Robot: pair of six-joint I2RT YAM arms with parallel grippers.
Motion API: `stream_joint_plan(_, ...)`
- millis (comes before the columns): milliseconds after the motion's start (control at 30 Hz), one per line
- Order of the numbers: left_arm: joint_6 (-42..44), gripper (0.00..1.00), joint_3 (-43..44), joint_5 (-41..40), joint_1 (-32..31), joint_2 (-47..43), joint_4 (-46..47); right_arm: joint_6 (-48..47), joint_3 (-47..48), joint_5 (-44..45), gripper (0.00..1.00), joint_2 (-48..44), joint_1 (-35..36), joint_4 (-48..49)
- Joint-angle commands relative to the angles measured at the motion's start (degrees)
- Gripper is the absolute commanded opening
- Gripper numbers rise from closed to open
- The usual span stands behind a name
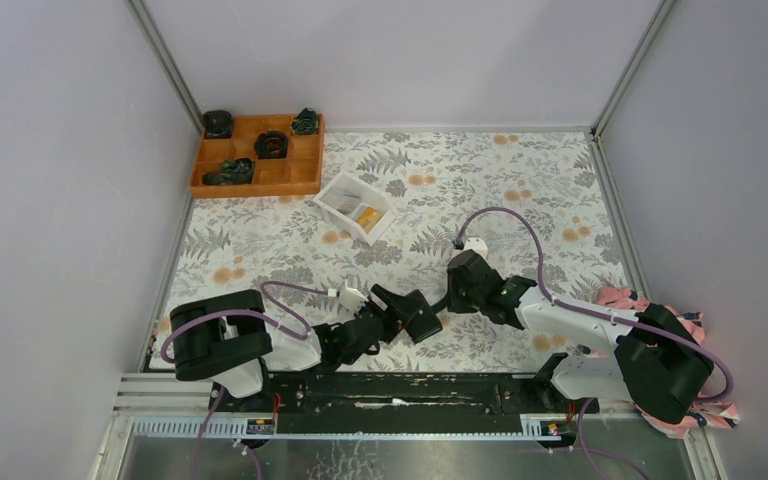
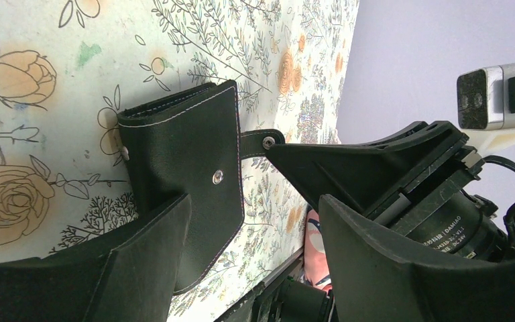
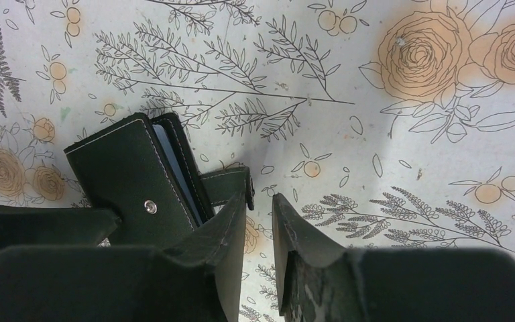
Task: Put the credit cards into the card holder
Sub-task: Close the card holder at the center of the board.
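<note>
Right, the table (image 1: 520, 180) was taken in first, spread with a flowered cloth. The orange compartmented box (image 1: 257, 155) was found at its far left corner, with the white tray (image 1: 332, 192) just beside it toward the middle. The left gripper (image 2: 253, 201) was held wide apart and released, the card holder (image 2: 181, 154) lying partly between its fingers near the middle of the near edge. The right gripper (image 3: 258, 201) was parted narrowly with only bare cloth in the gap, so nothing was grasped there. The holder was seen folded nearly shut, its clasp tab (image 3: 224, 184) unsnapped and poking out beside the right fingertip. It was judged light, soft and apt to slide, best pinned on one cover and lifted by the other's free edge. The credit cards (image 1: 365, 216) were spotted in the tray, well apart from the holder. They were judged thin, stiff and slick, best pinched at an edge.
</note>
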Motion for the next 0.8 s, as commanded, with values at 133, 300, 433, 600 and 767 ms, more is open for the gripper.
stream_joint_plan(133,1.37,0.77,-0.6,-2.91,-0.06,0.77,-3.98,-1.67,1.98,2.26,0.27,-0.87,0.49,-0.78)
stream_joint_plan(300,1.52,0.77,-0.31,-2.8,-0.04,1.11,-4.1,-2.14,2.07,2.13,0.25,-1.57,0.5,-0.36)
stream_joint_plan(433,1.53,0.77,-0.29,-2.69,0.03,1.24,-4.01,-2.69,2.41,2.11,0.23,-2.3,0.5,-0.36)
stream_joint_plan(600,1.46,0.77,-0.14,-2.57,0.16,1.33,-4.01,-3.16,2.76,1.43,0.22,-2.37,0.51,-0.01)
stream_joint_plan(767,1.64,0.77,0.02,-2.37,0.13,1.36,-4.01,-3.36,2.86,0.35,0.22,-1.12,0.47,0.84)
